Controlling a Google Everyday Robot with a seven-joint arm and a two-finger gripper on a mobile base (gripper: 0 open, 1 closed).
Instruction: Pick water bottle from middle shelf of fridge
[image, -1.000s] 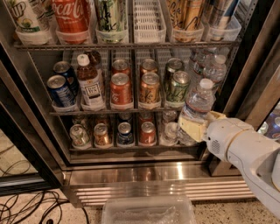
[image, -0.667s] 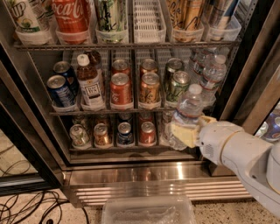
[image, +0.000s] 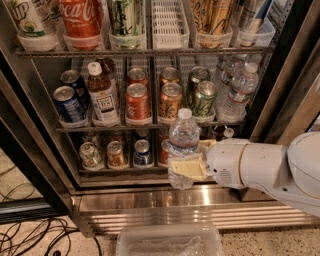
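Note:
The fridge (image: 295, 65) stands open with a black door frame and a steel base. The gripper (image: 189, 167) is shut on a clear ribbed water bottle (image: 183, 137) with a white cap. It holds the bottle upright in front of the bottom shelf, out of the fridge and above the steel sill. The pale fingers (image: 187, 170) wrap the bottle's lower half. The middle shelf (image: 150, 125) is a grey wire rack. Two more water bottles (image: 239, 90) stand at its right end.
The middle shelf holds soda cans (image: 137, 102), a brown tea bottle (image: 102, 97) and blue cans (image: 67, 102). More cans (image: 115, 154) sit on the bottom shelf. Tall cans stand on the top rack. A clear bin (image: 170, 242) lies on the floor, cables (image: 30, 237) at the left.
The gripper has moved left and down with the water bottle, drawing it from the right end of the middle shelf out in front of the fridge.

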